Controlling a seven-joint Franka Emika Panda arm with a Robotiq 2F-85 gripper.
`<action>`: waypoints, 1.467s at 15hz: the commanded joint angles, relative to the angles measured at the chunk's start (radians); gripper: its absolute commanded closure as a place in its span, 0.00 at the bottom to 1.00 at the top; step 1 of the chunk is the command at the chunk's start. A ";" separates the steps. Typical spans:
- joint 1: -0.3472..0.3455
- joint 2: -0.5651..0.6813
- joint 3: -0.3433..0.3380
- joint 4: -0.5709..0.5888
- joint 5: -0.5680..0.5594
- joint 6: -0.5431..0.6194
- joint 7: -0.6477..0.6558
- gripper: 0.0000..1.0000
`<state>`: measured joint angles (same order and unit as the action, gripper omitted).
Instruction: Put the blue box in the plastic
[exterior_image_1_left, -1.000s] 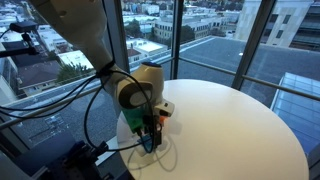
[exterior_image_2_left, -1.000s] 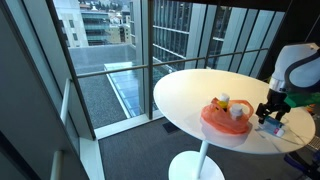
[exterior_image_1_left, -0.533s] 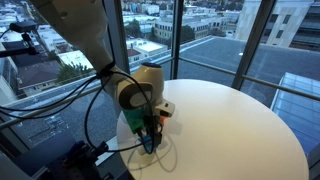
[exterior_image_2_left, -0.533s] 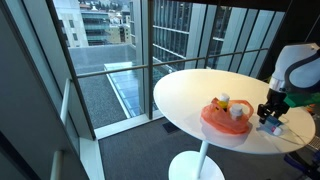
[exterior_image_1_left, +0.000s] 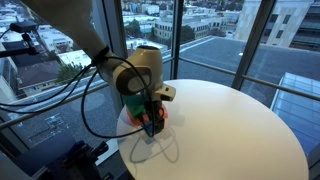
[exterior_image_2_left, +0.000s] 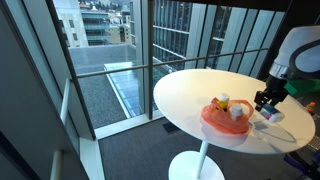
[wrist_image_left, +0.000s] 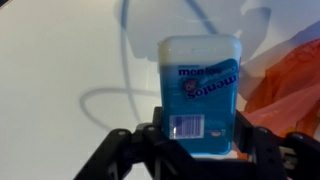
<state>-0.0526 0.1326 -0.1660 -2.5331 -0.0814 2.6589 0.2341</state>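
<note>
Wrist view: end effector (wrist_image_left: 200, 140) clamped on the blue box (wrist_image_left: 200, 90), jaws closed against its two sides. Box is held just beside the orange plastic (wrist_image_left: 285, 85), outside it, over the white counter (wrist_image_left: 60, 70).

The lower edge of the blue box (wrist_image_left: 201, 95) vanishes behind the tool (wrist_image_left: 200, 143) in the wrist view, where the orange plastic bag (wrist_image_left: 287, 92) runs off the right edge. In an exterior view, the bag's contents (exterior_image_2_left: 224, 103) are visible as bottles.
</note>
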 joint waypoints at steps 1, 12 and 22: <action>-0.010 -0.073 0.049 0.011 0.089 -0.072 -0.076 0.60; -0.011 -0.051 0.064 0.010 0.111 -0.060 -0.078 0.60; 0.054 -0.080 0.127 0.028 0.071 -0.049 -0.051 0.60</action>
<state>-0.0146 0.0825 -0.0558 -2.5107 0.0243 2.6084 0.1602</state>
